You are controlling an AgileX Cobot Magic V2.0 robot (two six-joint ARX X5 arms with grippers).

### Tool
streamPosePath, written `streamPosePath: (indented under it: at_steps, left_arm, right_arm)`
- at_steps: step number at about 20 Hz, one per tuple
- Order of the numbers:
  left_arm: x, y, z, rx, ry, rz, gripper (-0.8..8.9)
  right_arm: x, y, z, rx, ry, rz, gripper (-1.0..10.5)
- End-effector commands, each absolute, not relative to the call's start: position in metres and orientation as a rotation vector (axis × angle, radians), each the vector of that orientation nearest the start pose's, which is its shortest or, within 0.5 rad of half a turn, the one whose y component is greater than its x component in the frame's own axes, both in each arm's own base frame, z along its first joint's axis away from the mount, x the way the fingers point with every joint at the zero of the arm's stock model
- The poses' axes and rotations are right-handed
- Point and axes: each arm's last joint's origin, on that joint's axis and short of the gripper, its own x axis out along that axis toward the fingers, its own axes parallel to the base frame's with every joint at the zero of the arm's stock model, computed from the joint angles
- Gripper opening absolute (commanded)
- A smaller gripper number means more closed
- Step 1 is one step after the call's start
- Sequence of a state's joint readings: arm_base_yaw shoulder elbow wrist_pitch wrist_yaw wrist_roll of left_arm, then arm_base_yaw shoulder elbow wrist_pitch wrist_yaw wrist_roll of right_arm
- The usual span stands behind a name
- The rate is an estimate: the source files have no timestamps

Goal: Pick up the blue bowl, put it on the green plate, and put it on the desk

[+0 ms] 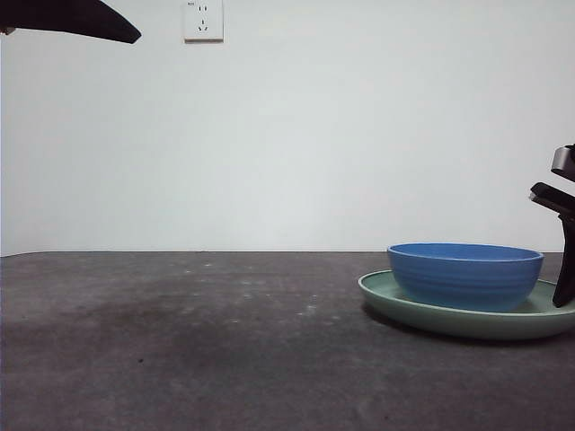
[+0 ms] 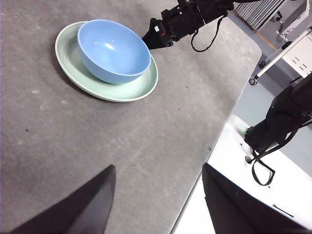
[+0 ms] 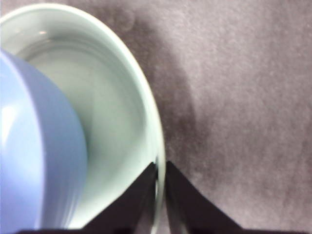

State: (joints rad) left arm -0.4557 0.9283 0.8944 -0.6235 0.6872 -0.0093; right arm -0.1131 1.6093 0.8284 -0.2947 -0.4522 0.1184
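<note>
The blue bowl (image 1: 465,274) sits in the green plate (image 1: 409,301), which lies on the desk (image 1: 180,341) at the right. My right gripper (image 3: 161,171) is shut on the plate's rim (image 3: 146,112), one jaw inside the rim and one outside. It shows at the right edge of the front view (image 1: 563,292) and beside the bowl (image 2: 112,48) and plate (image 2: 122,90) in the left wrist view (image 2: 147,40). My left gripper (image 2: 158,195) is open and empty, high above the desk, far from the plate.
The left arm shows only as a black tip (image 1: 90,20) at the top left corner. A wall socket (image 1: 203,20) is on the white wall behind. The desk's edge (image 2: 214,141) and a white stand (image 2: 253,185) lie beside the left gripper.
</note>
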Motion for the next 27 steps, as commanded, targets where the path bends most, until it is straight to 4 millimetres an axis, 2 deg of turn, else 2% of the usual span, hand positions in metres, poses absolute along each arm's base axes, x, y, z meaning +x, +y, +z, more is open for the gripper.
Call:
streamPosePath:
  at_steps: [1, 6, 17, 22, 27]
  left_arm:
    - [0.154, -0.097, 0.314, -0.084, 0.678, -1.112, 2.88]
    - [0.154, -0.097, 0.314, -0.087, 0.68, -1.111, 2.88]
    - [0.154, -0.097, 0.314, -0.087, 0.679, -1.111, 2.88]
    - [0.155, -0.097, 0.314, -0.087, 0.679, -1.111, 2.88]
    - [0.155, -0.097, 0.314, -0.087, 0.679, -1.111, 2.88]
  right_arm:
    - [0.294, -0.021, 0.153, 0.416, 1.061, 0.239, 0.1]
    - [0.294, -0.019, 0.156, 0.455, 1.046, 0.276, 0.1]
    - [0.286, -0.012, 0.195, 0.559, 0.916, 0.383, 0.1]
    - [0.288, 0.014, 0.206, 0.557, 0.908, 0.441, 0.1]
    - [0.29, 0.054, 0.213, 0.471, 0.912, 0.454, 0.1]
